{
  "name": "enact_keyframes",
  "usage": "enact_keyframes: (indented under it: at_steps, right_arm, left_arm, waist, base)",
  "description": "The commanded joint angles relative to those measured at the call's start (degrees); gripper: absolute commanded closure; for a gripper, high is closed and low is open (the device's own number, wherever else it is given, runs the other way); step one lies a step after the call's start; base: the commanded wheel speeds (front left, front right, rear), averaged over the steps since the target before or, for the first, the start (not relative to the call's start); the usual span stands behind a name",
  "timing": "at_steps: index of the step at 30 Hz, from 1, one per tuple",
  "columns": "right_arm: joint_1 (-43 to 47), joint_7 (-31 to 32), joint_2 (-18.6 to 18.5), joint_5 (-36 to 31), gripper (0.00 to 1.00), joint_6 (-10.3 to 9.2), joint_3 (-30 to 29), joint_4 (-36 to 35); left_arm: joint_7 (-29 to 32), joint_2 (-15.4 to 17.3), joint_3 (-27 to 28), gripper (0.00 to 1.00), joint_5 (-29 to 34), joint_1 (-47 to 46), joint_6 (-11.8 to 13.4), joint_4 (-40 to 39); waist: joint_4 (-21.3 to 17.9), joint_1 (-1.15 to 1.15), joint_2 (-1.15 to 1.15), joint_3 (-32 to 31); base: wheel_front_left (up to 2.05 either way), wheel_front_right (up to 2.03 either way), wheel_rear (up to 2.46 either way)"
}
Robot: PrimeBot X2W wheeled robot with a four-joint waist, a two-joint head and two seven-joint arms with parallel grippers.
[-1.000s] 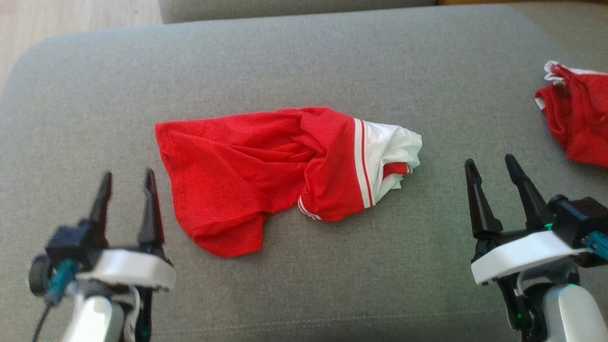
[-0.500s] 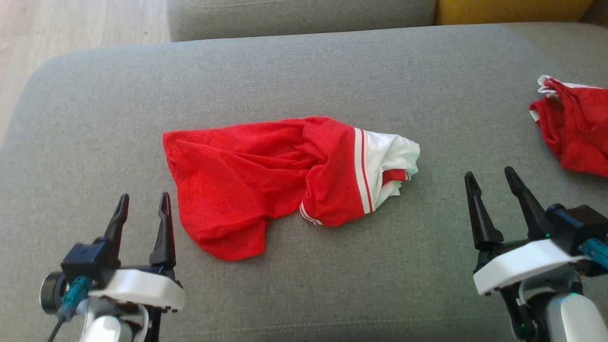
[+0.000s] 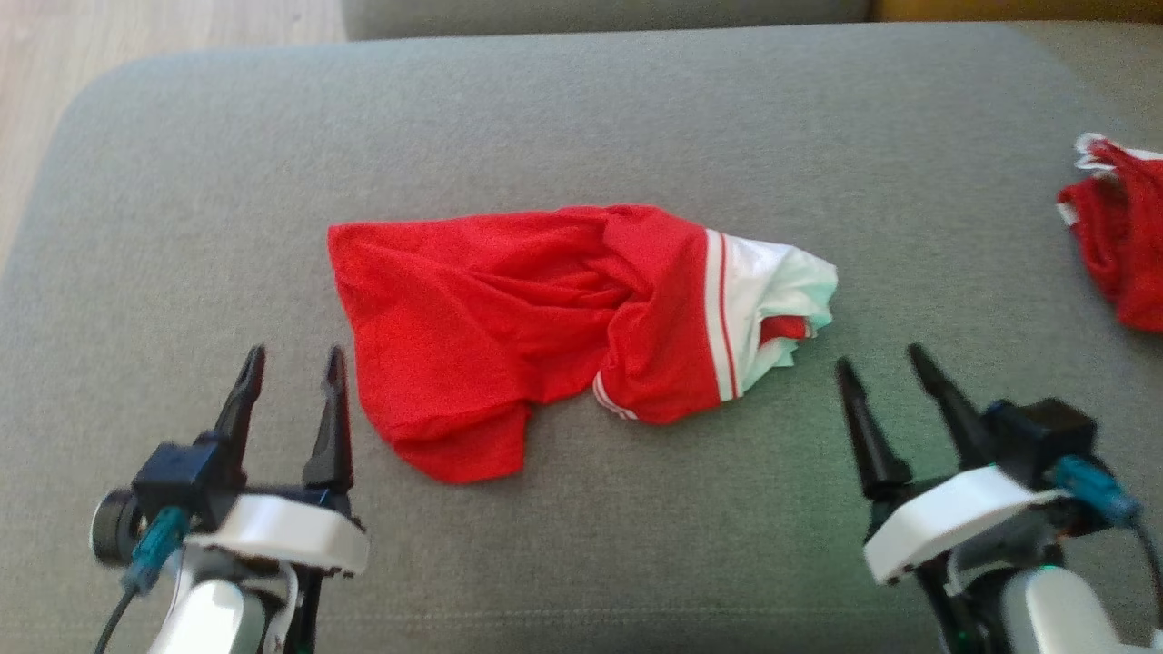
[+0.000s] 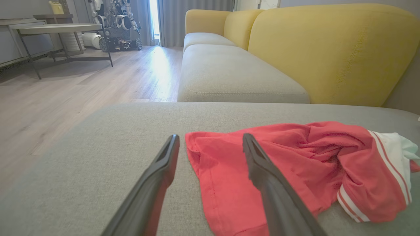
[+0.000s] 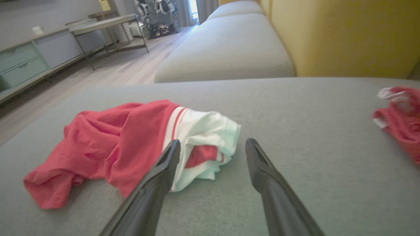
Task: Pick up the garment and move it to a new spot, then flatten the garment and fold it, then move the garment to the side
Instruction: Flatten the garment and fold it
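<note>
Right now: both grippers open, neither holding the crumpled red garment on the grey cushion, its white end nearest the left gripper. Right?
Wrong side. The white end of the garment lies nearest the right gripper, per the head view; the left gripper faces the red end. Rest holds.

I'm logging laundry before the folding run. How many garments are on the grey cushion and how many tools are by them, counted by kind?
Garments: 2, the red-and-white garment crumpled mid grey cushion and a second red garment at its right edge.
Tools: 2, the left tool and the right tool, both open and empty.
Total: 4
</note>
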Motion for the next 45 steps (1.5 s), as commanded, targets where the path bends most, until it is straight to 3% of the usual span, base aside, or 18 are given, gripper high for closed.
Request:
enact_keyframes:
  at_steps: [1,16,17,18,29,37,45]
  right_arm:
    - [-1.9,0.2,-0.7,0.5,0.00,0.19,2.2,-0.8]
    - [-12.1,-1.5,-2.0,2.7,0.00,0.19,8.5,15.2]
    - [-12.5,-1.7,-2.1,3.0,0.58,0.19,8.7,15.6]
    - [-12.7,-1.9,-2.2,3.2,1.00,0.19,9.0,15.7]
    - [-11.2,-3.2,-4.0,3.1,1.00,0.19,7.0,3.8]
    - [-12.1,-0.3,-4.3,2.1,1.00,0.19,0.2,-8.6]
    - [-17.7,2.1,-6.2,3.2,1.00,0.19,-2.6,-10.3]
  left_arm:
    - [-0.2,0.7,1.8,0.00,0.8,-3.8,-0.4,-2.2]
    - [-1.7,-1.9,0.6,0.00,2.1,-9.6,-2.2,0.2]
    - [-1.7,-2.0,0.6,0.00,2.2,-9.7,-2.2,0.4]
    - [-1.7,-2.1,0.7,0.00,2.3,-9.8,-2.3,0.5]
    - [-1.8,-2.6,2.1,0.00,3.8,-9.3,-2.4,-0.1]
    - [-1.9,-2.8,2.7,0.00,4.8,-9.9,-3.2,-0.6]
    - [-1.9,-3.7,2.6,0.00,5.7,-12.1,-4.1,-0.9]
  waist:
    - [1.5,0.00,0.00,1.4]
    - [6.9,0.00,0.00,8.2]
    - [7.1,0.00,0.00,8.2]
    - [7.1,0.00,0.00,8.3]
    - [4.8,0.00,0.00,7.6]
    - [2.0,0.00,0.00,8.3]
    - [2.5,0.00,0.00,11.2]
  base:
    - [0.00,0.00,0.00]
    - [0.00,0.00,0.00]
    - [0.00,0.00,0.00]
    - [0.00,0.00,0.00]
    - [0.00,0.00,0.00]
    - [0.00,0.00,0.00]
    - [0.00,0.00,0.00]
